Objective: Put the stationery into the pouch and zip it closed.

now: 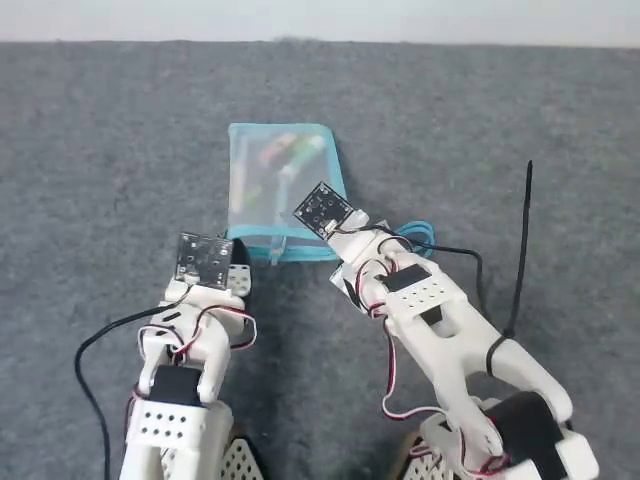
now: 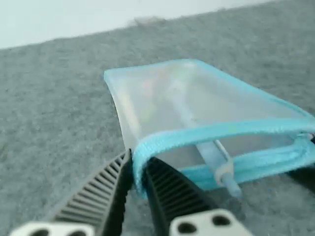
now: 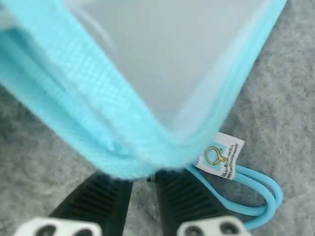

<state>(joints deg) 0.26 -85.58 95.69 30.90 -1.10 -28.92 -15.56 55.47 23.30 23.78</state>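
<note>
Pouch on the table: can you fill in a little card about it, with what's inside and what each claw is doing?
Pouch: see-through blue-edged soft pouch, lying on grey felt table cover
Inside: coloured pens
Zip: mouth gaping open, not zipped
Left claw: pinching the zip edge at one corner
Right claw: pinching the zip edge by the light blue cord loop

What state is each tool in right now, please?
Left tool: closed on the pouch at its zip edge.
Right tool: closed on the pouch's corner.
</note>
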